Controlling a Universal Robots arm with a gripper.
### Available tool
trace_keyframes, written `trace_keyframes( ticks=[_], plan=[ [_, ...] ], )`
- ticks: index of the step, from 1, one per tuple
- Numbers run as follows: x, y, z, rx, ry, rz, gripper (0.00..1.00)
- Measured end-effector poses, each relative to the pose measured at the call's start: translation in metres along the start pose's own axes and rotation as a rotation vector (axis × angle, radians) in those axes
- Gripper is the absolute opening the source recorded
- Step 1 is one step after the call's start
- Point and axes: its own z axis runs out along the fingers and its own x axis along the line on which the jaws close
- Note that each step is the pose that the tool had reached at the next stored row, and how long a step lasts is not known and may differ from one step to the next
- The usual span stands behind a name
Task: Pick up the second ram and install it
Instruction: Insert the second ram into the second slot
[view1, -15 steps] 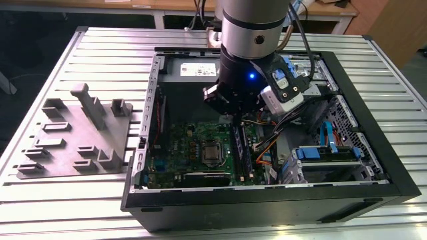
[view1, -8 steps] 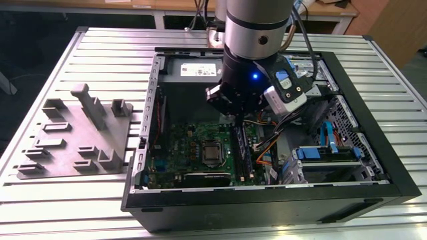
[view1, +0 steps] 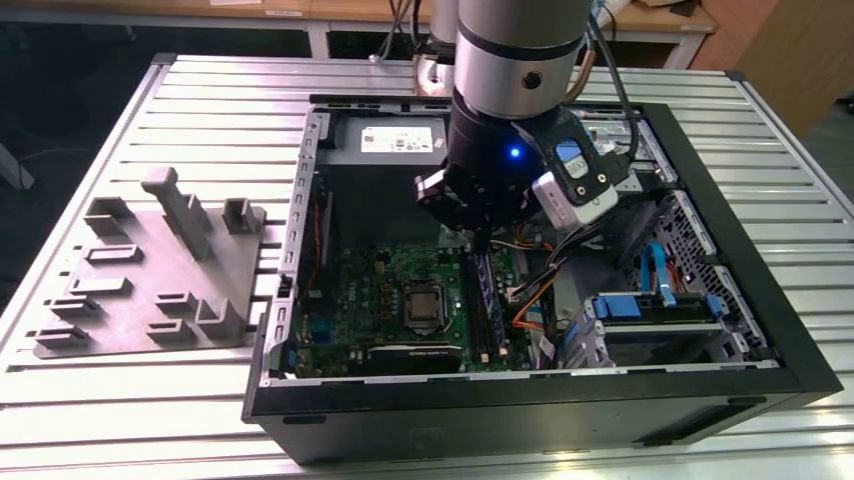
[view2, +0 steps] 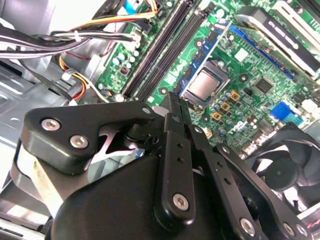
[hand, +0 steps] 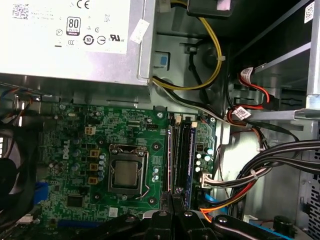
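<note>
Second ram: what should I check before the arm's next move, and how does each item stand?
1. The gripper is over the memory slots: ok.
2. The second ram is in its grasp: cannot tell.
3. The second ram is seated: cannot tell.
4. The cables lie beside the slots, not across them: ok.
5. The case is open on top: ok.
</note>
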Motion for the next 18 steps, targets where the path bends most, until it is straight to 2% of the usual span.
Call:
trace_keyframes(
  ticks=[6,9,13,18],
  plan=[
    [-0.0079,-0.0005,0.0016,-0.0002,0.0006,0.000,0.11],
    [-0.0081,-0.0005,0.0067,-0.0001,0.0006,0.000,0.11],
    [-0.0082,-0.0005,0.0080,-0.0001,0.0006,0.000,0.11],
    [-0.0078,-0.0005,0.0165,-0.0001,0.0007,0.001,0.11]
  ],
)
